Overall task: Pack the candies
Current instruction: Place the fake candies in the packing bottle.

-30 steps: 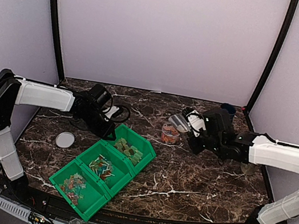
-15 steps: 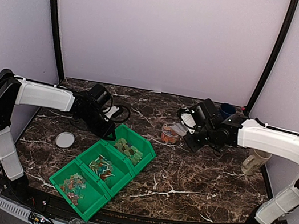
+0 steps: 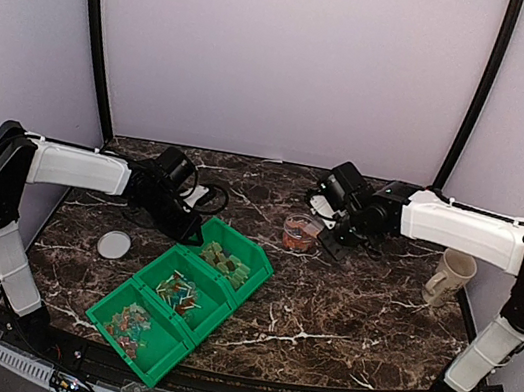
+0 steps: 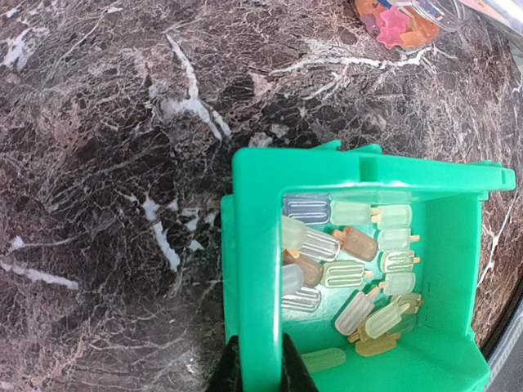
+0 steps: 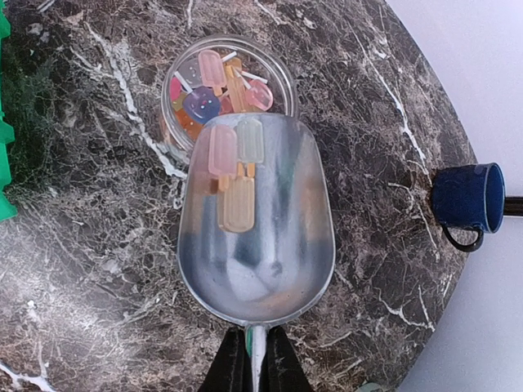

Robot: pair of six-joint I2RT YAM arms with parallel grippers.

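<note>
The dark marble table [image 3: 353,314] carries a green bin [image 4: 253,245] lying slantwise by the left arm, with candies [image 4: 351,261] in its three compartments. The left gripper [image 4: 260,369] is pinched tight on the wall of the bin's far compartment. The right gripper [image 5: 253,359] is clamped narrow on the handle of a metal scoop [image 5: 261,261], whose lip overlaps the near rim of the clear jar [image 5: 282,77] standing right of the bin; three popsicle-shaped candies lie near that lip, more sit in the jar, and a white lid [image 3: 113,245] lies left of the bin.
</note>
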